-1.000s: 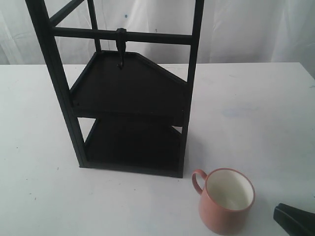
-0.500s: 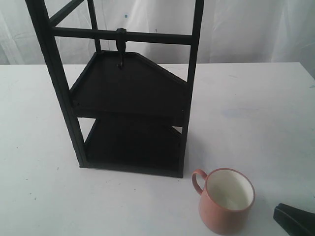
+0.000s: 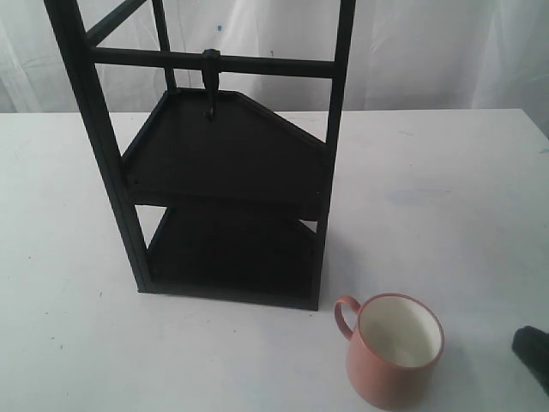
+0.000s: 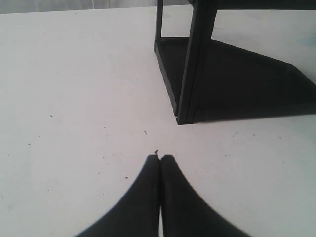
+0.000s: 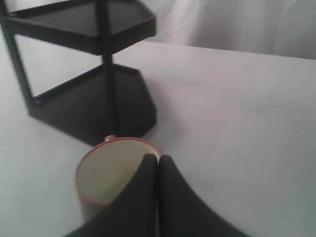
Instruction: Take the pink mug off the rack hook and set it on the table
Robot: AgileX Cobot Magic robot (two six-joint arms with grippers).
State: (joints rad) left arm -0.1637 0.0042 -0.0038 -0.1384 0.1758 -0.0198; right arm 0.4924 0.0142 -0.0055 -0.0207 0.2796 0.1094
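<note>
Our left pincer (image 4: 159,160) and right pincer (image 5: 158,159) look alike: each has two smooth matte black fingers (image 4: 140,202), broad at the base, tapering to rounded tips.

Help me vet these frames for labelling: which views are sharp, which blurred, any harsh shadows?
Exterior view: sharp, evenly lit, the pink mug throws only a faint shadow on the table. Left wrist view: crisp table specks, the left end effector a black silhouette. Right wrist view: soft throughout, mug blurred behind the right end effector.
</note>
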